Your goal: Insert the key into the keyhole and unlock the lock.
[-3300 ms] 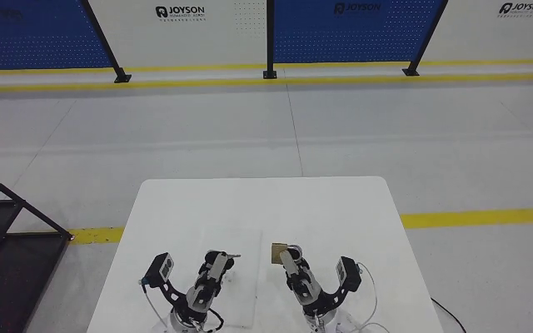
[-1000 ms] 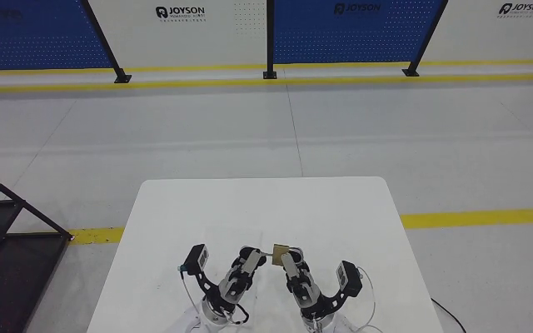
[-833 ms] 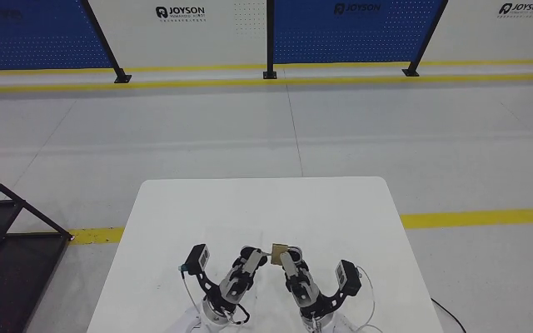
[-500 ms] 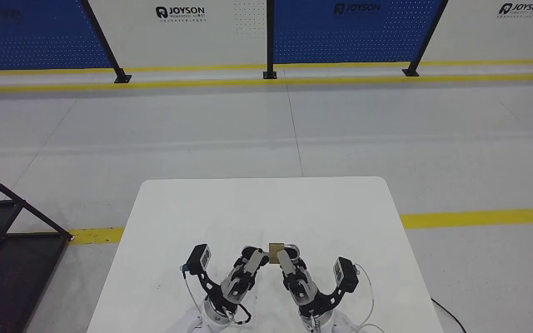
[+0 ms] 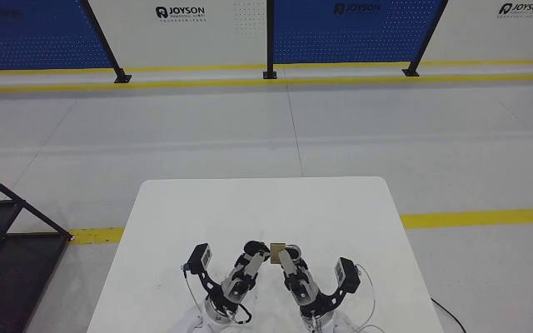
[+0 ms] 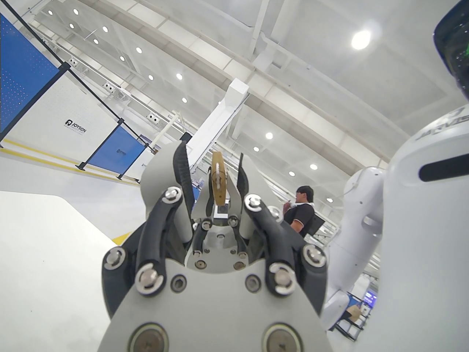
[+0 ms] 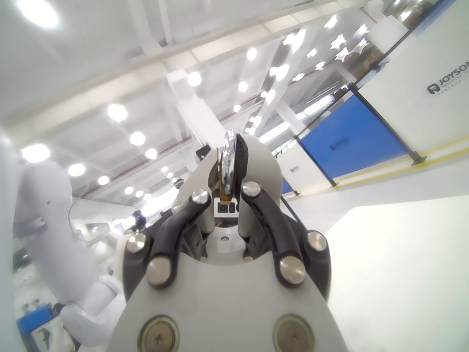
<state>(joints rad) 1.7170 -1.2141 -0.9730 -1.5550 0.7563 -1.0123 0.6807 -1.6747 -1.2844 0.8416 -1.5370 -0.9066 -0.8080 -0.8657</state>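
Watch the key: I can't make it out. Your left gripper (image 6: 210, 157), at 9 o'clock of the lock (image 5: 277, 248), has its fingers apart around what looks like its brass edge without touching it, so a turn tried now could grip nothing or knock the lock askew. The lock hangs over the 6 o'clock side of the table (image 5: 333, 208), clamped in your right gripper (image 7: 229, 150) — brass body, silver shackle.

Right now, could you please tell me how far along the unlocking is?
Done: the right end effector grips the lock. In hand: the left end effector sits against the lock's side; whether the key is in, I cannot tell. Left: the turn that unlocks it.
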